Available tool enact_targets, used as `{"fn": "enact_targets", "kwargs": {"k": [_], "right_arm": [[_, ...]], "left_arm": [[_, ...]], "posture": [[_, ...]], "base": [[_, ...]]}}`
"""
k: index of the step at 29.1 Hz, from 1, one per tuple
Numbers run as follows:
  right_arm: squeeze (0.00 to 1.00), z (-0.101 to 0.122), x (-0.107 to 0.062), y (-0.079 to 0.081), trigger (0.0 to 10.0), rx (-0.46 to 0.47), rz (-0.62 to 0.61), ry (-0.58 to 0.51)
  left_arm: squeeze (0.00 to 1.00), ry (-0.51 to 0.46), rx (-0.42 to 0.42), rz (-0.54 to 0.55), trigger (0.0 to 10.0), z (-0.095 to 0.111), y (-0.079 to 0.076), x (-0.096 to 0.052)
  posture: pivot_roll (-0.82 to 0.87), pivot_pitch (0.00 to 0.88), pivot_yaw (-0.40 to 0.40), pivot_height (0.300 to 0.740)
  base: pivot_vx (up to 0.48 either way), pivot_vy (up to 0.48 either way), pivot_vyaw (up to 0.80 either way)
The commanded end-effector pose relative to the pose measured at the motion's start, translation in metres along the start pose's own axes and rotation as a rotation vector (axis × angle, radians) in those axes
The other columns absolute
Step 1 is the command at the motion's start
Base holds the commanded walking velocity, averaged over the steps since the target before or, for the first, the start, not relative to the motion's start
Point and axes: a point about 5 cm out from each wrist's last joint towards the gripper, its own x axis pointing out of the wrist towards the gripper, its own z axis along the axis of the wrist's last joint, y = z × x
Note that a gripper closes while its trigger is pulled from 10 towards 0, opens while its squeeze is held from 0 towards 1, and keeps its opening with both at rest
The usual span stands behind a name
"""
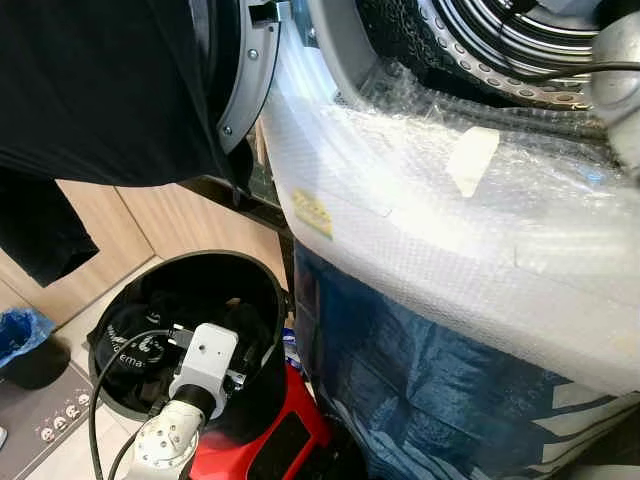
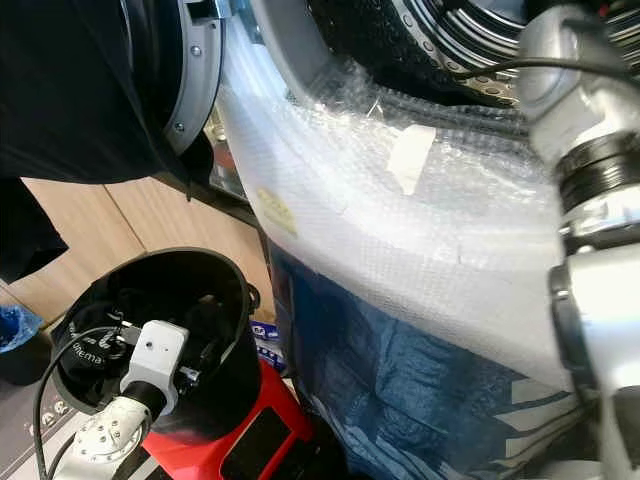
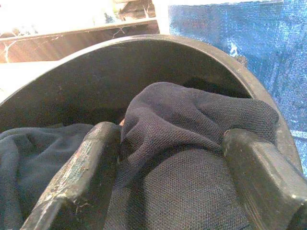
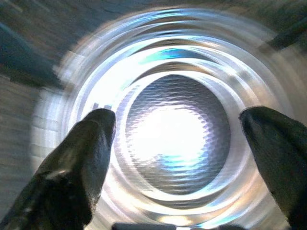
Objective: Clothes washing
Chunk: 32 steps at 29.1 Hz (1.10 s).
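The left pincer (image 3: 168, 167) reaches into the round black laundry basket (image 1: 255, 285) on the floor, its fingers spread around a dark navy mesh garment (image 3: 192, 129), not yet closed. The right pincer (image 4: 177, 143) hangs open before the shiny steel washer drum (image 4: 177, 62). Next, I think, it must close and lift the cloth.

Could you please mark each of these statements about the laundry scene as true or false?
1. The left gripper is down in the black basket, open around dark fabric. True.
2. The right gripper points into the washer drum. True.
3. The washer's front is bare metal. False: bubble wrap covers it.
4. The basket holds white towels. False: its clothes are dark.
5. The right gripper is clamped on a shirt. False: it is open, with nothing between its fingers.
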Motion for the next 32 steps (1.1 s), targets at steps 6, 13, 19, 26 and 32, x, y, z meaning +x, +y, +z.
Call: {"fn": "enact_targets", "kwargs": {"k": [6,13,19,26,32], "right_arm": [[0.0,0.059,-0.027,0.005,10.0,0.809,0.151,-0.177],[0.0,0.081,-0.064,-0.015,10.0,1.221,0.218,-0.492],[0.0,0.087,-0.102,-0.021,10.0,1.413,0.372,-0.639],[0.0,0.087,-0.166,0.016,10.0,1.461,0.687,-0.688],[0.0,0.085,-0.204,0.034,10.0,1.663,0.86,-0.643]], "left_arm": [[0.0,0.027,-0.007,0.002,10.0,-0.004,0.0,0.0],[0.0,0.022,-0.014,-0.005,10.0,-0.004,-0.003,0.001],[0.0,0.02,-0.018,0.0,10.0,-0.004,-0.002,0.002],[0.0,0.004,-0.027,0.012,10.0,-0.002,-0.001,0.001],[0.0,-0.026,-0.034,0.055,10.0,0.001,0.004,0.0]], "posture": [[0.16,0.15,0.087,0.74],[0.15,0.146,0.086,0.74],[0.15,0.142,0.082,0.74],[0.16,0.147,0.074,0.74],[0.16,0.151,0.07,0.74]], "base": [[0.0,0.0,0.0],[0.0,0.0,0.0],[0.0,0.0,0.0],[0.0,0.0,0.0],[0.0,0.0,0.0]]}}
